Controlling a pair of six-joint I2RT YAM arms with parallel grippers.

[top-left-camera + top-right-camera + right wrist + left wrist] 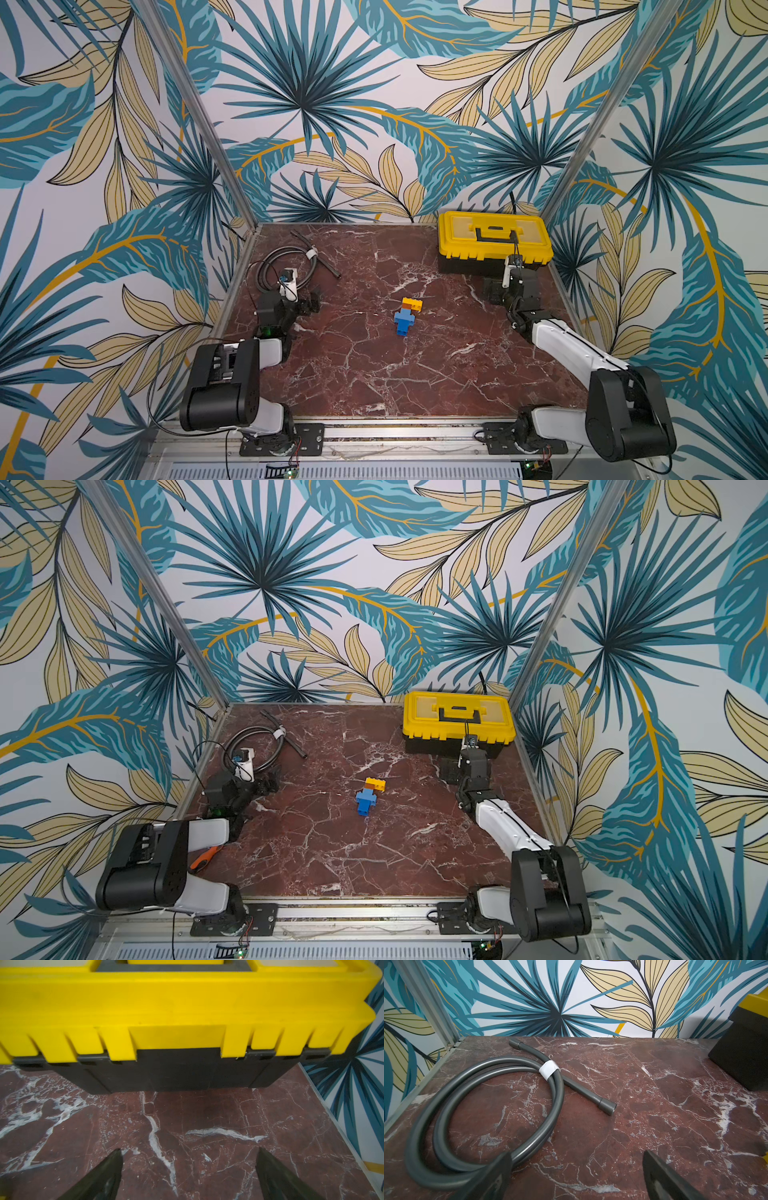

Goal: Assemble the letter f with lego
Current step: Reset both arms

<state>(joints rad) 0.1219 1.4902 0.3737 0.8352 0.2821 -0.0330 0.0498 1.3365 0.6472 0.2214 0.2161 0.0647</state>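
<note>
The lego bricks lie joined as the letter f (405,316) (367,798) flat on the middle of the marble table in both top views. A yellow bar (412,303) sits at its far end, an orange piece (407,308) just below it, and a blue crossbar and stem (403,323) run toward the front. My left gripper (309,301) (268,782) (576,1167) stands open and empty, well to the left of the letter. My right gripper (492,291) (449,771) (188,1165) is open and empty too, to the right of the letter and facing the toolbox. Each wrist view shows only a yellow edge of the letter.
A yellow and black toolbox (492,241) (457,719) (187,1001) stands shut at the back right, close in front of the right gripper. A coiled grey hose (282,266) (257,746) (488,1115) lies at the back left. An orange-handled tool (203,858) pokes out under the left arm.
</note>
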